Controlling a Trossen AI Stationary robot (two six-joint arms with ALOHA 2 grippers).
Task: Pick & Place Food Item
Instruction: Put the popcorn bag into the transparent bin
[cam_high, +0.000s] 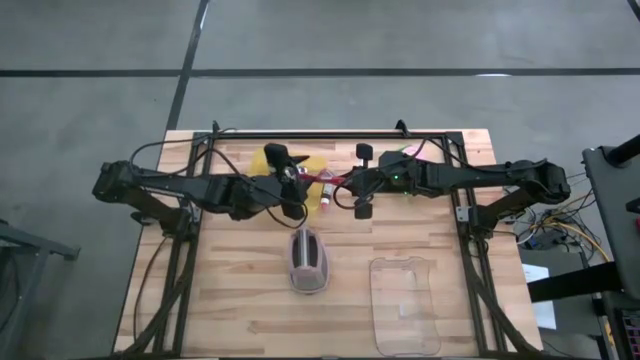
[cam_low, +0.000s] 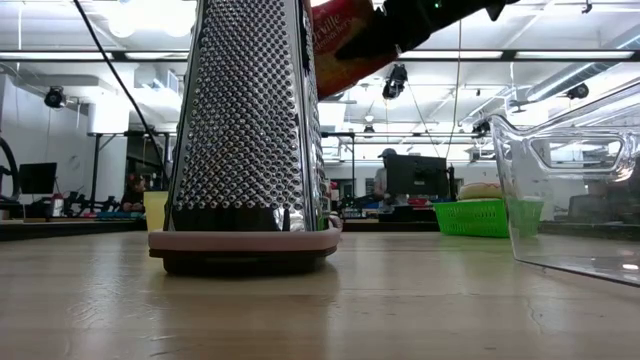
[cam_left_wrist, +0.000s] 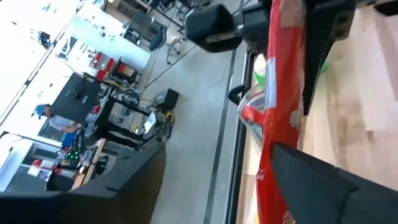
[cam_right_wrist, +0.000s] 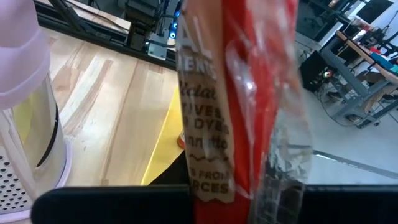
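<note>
Right jaws (cam_high: 345, 190) around red packet (cam_high: 328, 186).

Overhead view of the wooden bench (cam_high: 250, 300). The left pincer (cam_high: 300, 185) and right pincer (cam_high: 345, 186) meet at a red food packet (cam_high: 327, 186) above a yellow sheet (cam_high: 312, 165). A metal grater (cam_high: 308, 262) stands nearer the front, beside a clear container (cam_high: 404, 305).
</note>
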